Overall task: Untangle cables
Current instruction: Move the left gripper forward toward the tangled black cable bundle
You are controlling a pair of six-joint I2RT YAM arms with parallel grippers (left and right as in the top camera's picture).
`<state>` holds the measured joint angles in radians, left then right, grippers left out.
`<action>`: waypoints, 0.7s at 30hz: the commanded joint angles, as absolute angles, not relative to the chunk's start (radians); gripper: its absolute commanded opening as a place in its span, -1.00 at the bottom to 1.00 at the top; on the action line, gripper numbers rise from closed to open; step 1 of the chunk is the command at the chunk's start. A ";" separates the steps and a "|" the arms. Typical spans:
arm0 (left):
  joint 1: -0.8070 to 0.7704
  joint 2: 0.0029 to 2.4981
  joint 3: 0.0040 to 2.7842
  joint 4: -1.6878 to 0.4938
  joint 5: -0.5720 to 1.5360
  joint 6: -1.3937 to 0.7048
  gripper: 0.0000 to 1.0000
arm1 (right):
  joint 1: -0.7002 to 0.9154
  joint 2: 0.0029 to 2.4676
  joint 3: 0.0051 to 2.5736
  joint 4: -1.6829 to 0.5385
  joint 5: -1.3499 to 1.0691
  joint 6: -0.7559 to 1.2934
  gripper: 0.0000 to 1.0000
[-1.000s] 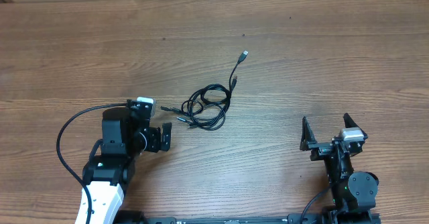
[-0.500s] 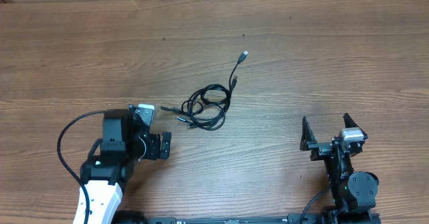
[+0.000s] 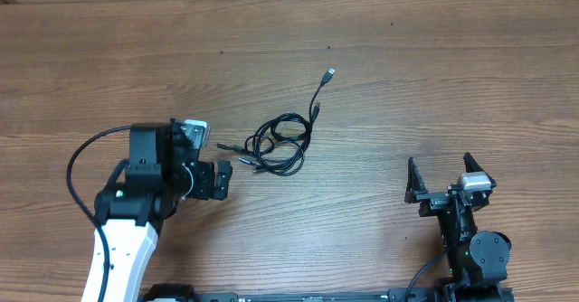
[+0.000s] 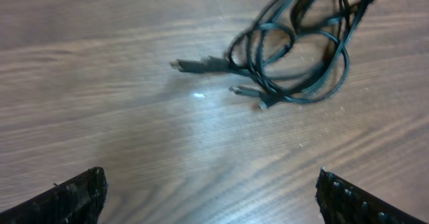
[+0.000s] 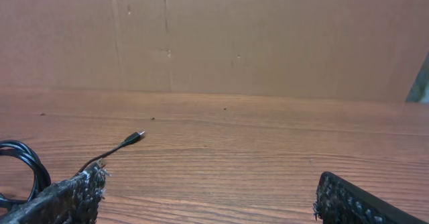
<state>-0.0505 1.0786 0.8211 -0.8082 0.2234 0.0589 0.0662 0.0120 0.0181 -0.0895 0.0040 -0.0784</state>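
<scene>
Cables (image 3: 279, 144) sit mid-way across the counter (image 3: 470, 76), w/ nothing sorted yet: one knotted bundle of overlapping loops.

Left end effector (image 3: 215, 160): jaws fully apart, empty, aimed at the bundle from just left of it, near but not touching. Wrist view shows both fingers (image 4: 74, 196) at the frame bottom w/ bare wood between. Two plug ends (image 4: 194, 65) stick out toward it from the bundle's left side, prob. the easiest first grab.

Bundle: loops stacked in the middle. One long tail runs up & right to a silver plug (image 3: 331, 71) lying free of the knot. Number of cords: can't tell, too thin & tangled.

Right end effector (image 3: 441, 177): also wide open, holding nothing, well apart from the bundle near the counter's front-right. Its cam catches only the loops' edge and the free tail.

Progress: approx. zero. No cord separated, none gripped. Left to do: take one plug end, draw its cord out through the loops, lay it aside, repeat for the rest. Right arm will likely need to come in & hold the bundle while the left pulls.
</scene>
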 commanded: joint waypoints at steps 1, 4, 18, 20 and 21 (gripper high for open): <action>-0.046 1.119 0.858 -0.823 0.298 0.068 0.99 | 0.064 0.003 0.008 -0.084 0.009 -0.080 1.00; -0.046 1.145 0.860 -0.827 0.310 0.068 0.99 | 0.064 0.003 0.008 -0.084 0.009 -0.080 1.00; -0.046 1.155 0.862 -0.832 0.316 0.072 0.99 | 0.064 0.003 0.008 -0.084 0.008 -0.080 1.00; -0.046 1.155 0.862 -0.820 0.321 0.060 0.99 | 0.064 0.003 0.008 -0.084 0.008 -0.080 1.00; -0.046 1.155 0.862 -0.818 0.326 0.060 0.99 | 0.064 0.003 0.008 -0.084 0.008 -0.080 1.00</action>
<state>-0.0502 1.1526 0.8333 -0.8280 0.2970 0.0589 0.0662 0.0120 0.0181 -0.0895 0.0044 -0.0784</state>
